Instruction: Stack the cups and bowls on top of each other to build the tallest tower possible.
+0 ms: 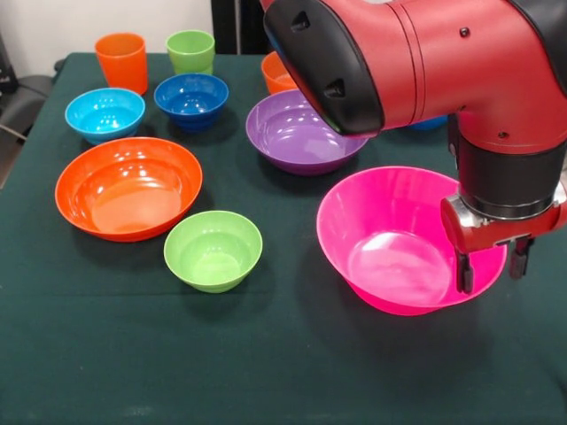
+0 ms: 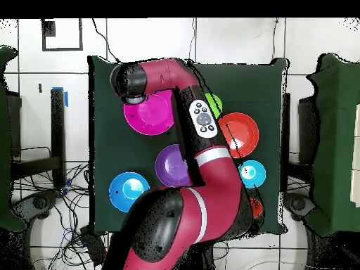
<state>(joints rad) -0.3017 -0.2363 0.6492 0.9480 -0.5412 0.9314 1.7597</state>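
Note:
My gripper [image 1: 490, 280] is open and hangs over the right rim of the large pink bowl [image 1: 390, 239], one finger inside the bowl and one outside. The purple bowl [image 1: 297, 133] stands behind it. The wide orange bowl [image 1: 128, 188] and the small lime-green bowl [image 1: 213, 251] are at the left. The light-blue bowl [image 1: 104, 113], the dark-blue bowl [image 1: 191, 99], the orange cup [image 1: 121, 60] and the green cup [image 1: 190, 50] stand at the back left. The small orange bowl [image 1: 275, 75] and the big blue bowl [image 1: 430, 123] are mostly hidden by the arm. Every bowl stands singly.
The red arm [image 1: 425, 62] crosses the upper right of the front view. In the overhead view it covers the table's middle [image 2: 190, 148], with the pink bowl [image 2: 148, 116], the purple bowl [image 2: 171, 167] and the big blue bowl [image 2: 128, 190] on one side of it.

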